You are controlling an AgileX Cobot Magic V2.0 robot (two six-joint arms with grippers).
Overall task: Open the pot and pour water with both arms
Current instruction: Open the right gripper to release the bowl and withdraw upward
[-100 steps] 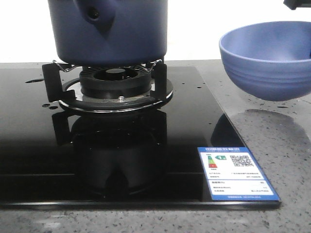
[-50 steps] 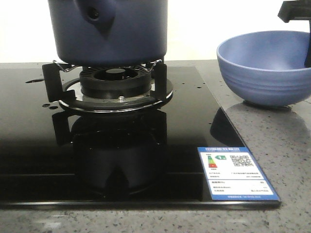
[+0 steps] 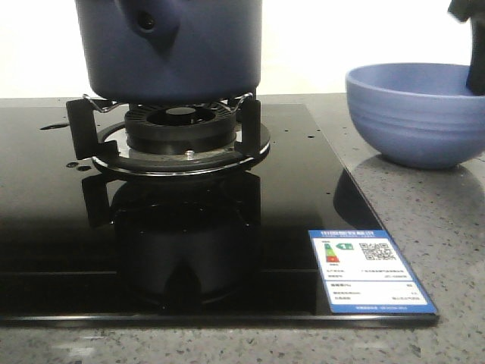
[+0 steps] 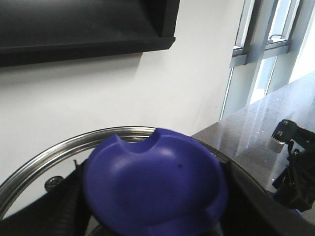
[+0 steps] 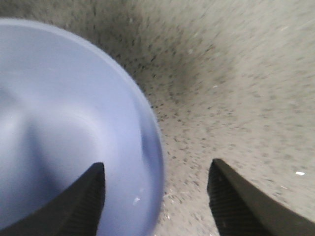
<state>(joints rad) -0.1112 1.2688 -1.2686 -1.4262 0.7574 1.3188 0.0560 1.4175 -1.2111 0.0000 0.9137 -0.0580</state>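
The dark navy pot [image 3: 170, 45] stands on the gas burner [image 3: 180, 133], its handle socket [image 3: 148, 21] facing me; its top is out of view. In the left wrist view my left gripper [image 4: 155, 196] is shut on the blue knob [image 4: 152, 182] of the steel-rimmed glass lid [image 4: 59, 147], held up in the air. The left gripper is not in the front view. My right gripper [image 5: 157, 164] is open, one finger inside and one outside the rim of the light-blue bowl [image 5: 64, 123]. The bowl rests on the counter [image 3: 413, 114].
A glossy black cooktop [image 3: 250, 250] with a blue-and-white energy label [image 3: 370, 271] covers the front. The speckled grey counter [image 3: 447, 243] lies to its right. The right arm [image 3: 474, 45] hangs over the bowl's far right rim. A white wall and windows [image 4: 266, 54] stand behind.
The light-blue bowl has come down from the air onto the counter and shifted slightly right. The right arm has dropped lower at the bowl's rim. The pot has not moved.
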